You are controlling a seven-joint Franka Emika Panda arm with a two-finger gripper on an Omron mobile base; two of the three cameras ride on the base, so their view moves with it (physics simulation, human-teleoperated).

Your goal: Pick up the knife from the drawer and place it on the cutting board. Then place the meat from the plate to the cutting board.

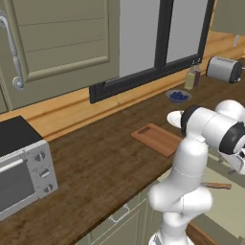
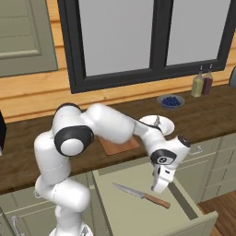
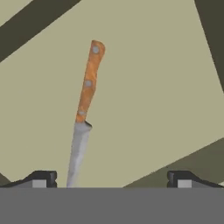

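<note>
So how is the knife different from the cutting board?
The knife is long and thin, while the cutting board is a wide flat rectangle. The knife has a shiny silver blade; the cutting board is reddish-brown all over. The knife lies down in the open drawer, but the cutting board sits up on the counter. Both lie flat, and both look partly wooden.

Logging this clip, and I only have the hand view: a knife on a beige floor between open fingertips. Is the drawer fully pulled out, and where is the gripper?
Observer: The drawer stands open below the counter; the gripper hangs inside it, open, above the knife, not touching.
Operator: Which way does the handle lie?
Observer: In the right base view it points right, toward the drawer's side wall.
Operator: Is the cutting board free?
Observer: In the left base view the cutting board lies bare on the counter, the plate beside it.
</note>
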